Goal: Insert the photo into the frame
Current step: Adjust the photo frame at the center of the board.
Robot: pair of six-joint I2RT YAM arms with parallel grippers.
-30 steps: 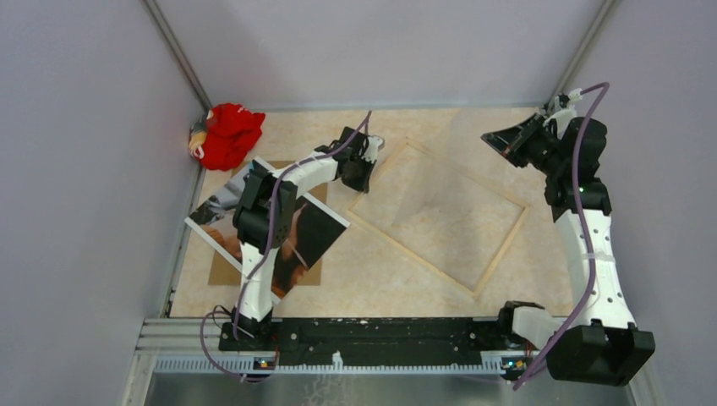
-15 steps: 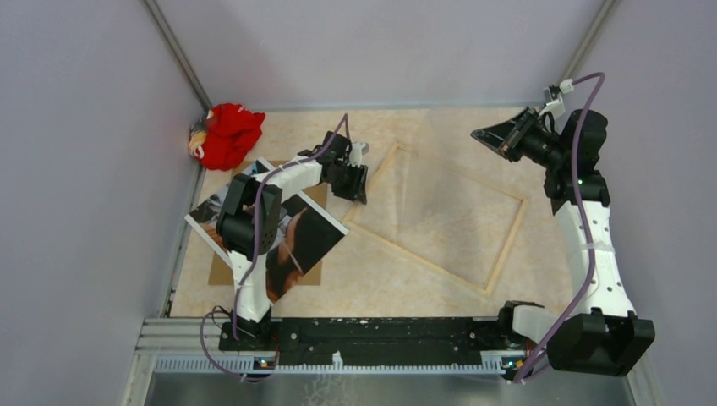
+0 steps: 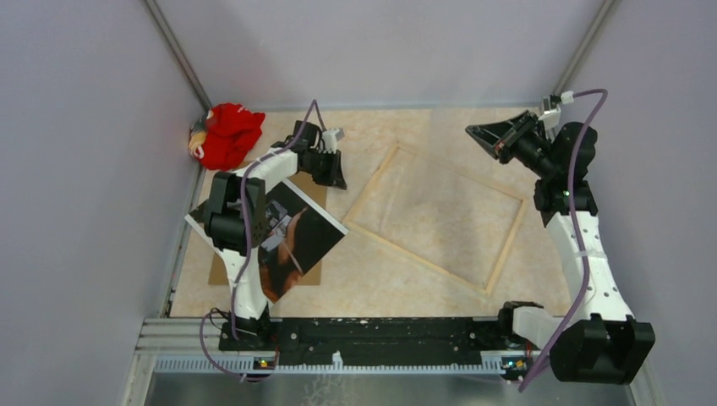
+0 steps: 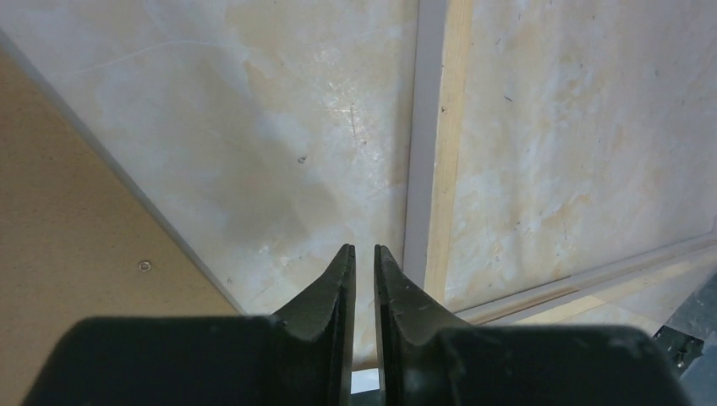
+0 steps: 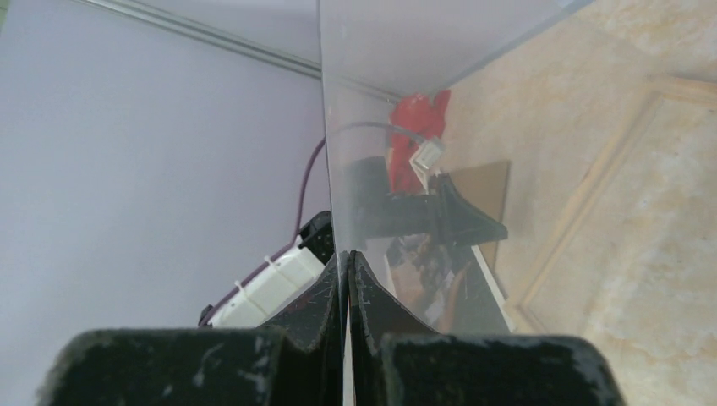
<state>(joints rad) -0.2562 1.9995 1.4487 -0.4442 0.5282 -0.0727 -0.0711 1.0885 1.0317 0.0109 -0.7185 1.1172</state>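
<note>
A marbled beige tabletop is seen from above, with the frame lying flat on it at an angle, its light wood rear edges turned up. Nothing is seated inside the frame; the tabletop shows through its opening.

The photo lies face up to the left of the frame, and its right corner is just beside the frame's left corner. It rests across a brown backing board, which shows at its edges. A red cloth bundle is bunched well to the far left of the frame, in the corner of the enclosure.

The left gripper is held low, just left of the frame's far-left rail. In its wrist view the jaws are clenched to a thin slit with nothing between them. The frame's rail runs just to their right and the backing board lies to their left. Contact with the tabletop cannot be told.

The right gripper is raised beyond the frame's far right side. In its wrist view the jaws are seen grasping the edge of a clear pane, held at a slant, its broad face spreading to the right.
</note>
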